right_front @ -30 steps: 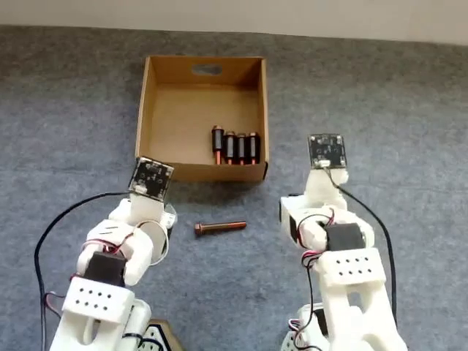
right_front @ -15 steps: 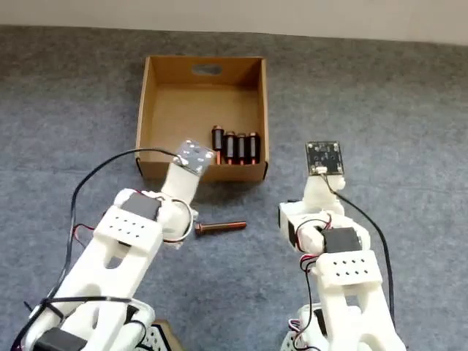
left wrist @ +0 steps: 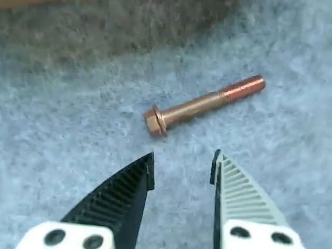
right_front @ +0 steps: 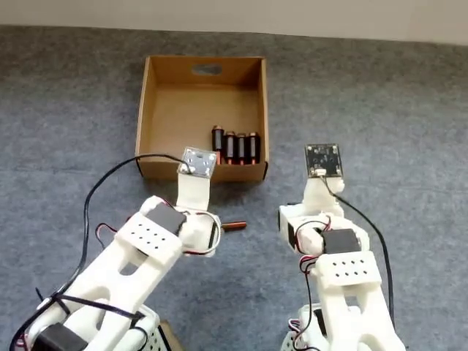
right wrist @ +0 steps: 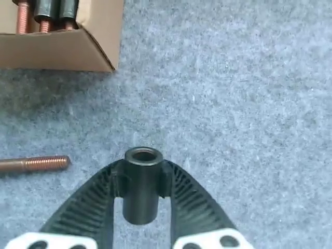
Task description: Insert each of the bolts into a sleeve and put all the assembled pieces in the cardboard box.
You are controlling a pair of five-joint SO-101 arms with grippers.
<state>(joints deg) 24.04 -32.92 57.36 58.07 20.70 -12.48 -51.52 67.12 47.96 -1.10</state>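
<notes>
Fingers (left wrist: 124, 189) of left gripper (left wrist: 181, 161) apart, copper bolt (left wrist: 205, 105) just beyond their tips | right gripper (right wrist: 141, 175) clamped on black sleeve (right wrist: 141, 199) | bolt looks rigid, light, apt to roll; grip mid-shank

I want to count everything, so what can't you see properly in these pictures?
- High view: the left arm covers the bolt except its tip.
- Right wrist view: the edge cuts off the bolt's head and most of the assembled pieces in the cardboard box.
</notes>
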